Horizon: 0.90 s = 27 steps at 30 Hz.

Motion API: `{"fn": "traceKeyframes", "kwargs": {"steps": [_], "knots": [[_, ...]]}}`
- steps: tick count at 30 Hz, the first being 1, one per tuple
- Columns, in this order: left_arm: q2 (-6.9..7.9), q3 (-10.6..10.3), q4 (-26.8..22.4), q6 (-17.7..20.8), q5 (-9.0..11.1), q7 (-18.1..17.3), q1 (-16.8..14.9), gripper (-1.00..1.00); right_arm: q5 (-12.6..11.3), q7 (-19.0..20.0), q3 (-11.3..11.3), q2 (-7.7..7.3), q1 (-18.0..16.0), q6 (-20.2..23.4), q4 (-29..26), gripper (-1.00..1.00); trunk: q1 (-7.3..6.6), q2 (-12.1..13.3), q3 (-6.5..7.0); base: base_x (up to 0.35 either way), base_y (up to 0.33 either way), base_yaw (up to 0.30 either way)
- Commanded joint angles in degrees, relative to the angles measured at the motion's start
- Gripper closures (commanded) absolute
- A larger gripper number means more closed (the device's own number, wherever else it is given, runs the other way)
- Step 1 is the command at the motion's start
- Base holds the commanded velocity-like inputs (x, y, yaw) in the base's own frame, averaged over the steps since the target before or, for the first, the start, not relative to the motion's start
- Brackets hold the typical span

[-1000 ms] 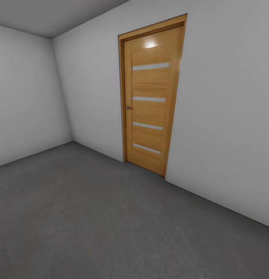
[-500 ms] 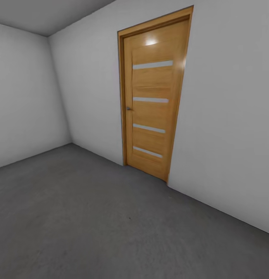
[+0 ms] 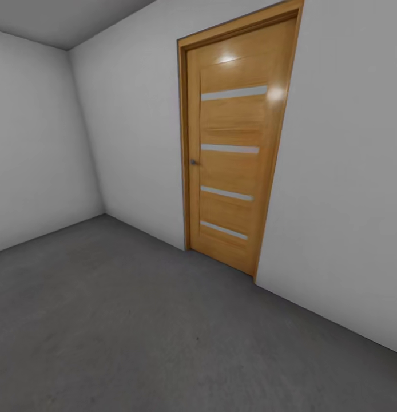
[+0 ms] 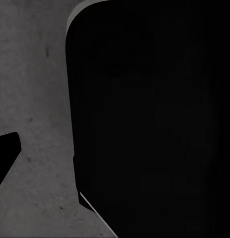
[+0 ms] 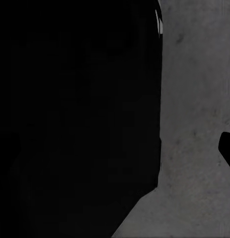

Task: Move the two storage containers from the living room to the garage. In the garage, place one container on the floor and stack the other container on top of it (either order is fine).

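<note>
Closed wooden door (image 3: 233, 149) in a grey wall (image 3: 347, 171), dark floor (image 3: 135, 332) in front.
Both wrist views show black robot body over speckled floor; whether either gripper is spread or pressed together cannot be told. No container is in sight.

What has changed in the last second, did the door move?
The door itself did not move: it stays shut. The whole head view shifted, so the camera moved nearer, and the door looks larger and further right. Grey floor and pale walls are unchanged.
</note>
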Motion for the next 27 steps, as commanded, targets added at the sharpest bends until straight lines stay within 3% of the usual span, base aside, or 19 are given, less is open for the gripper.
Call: {"fn": "traceKeyframes", "kwargs": {"steps": [1,27], "knots": [[0.0,-0.06,0.05,-0.2,-0.05,0.02,-0.03,-1.0,-0.01,-0.01,-0.25,0.0,-0.01,-0.03,-0.01,-1.0,0.03,-0.02,-0.04,0.304,0.186,0.0],[0.0,-0.06,0.05,-0.2,-0.05,0.02,-0.03,-1.0,-0.02,-0.01,-0.26,0.0,-0.01,-0.03,-0.01,-1.0,0.03,-0.02,-0.04,0.316,0.114,0.0]]}}
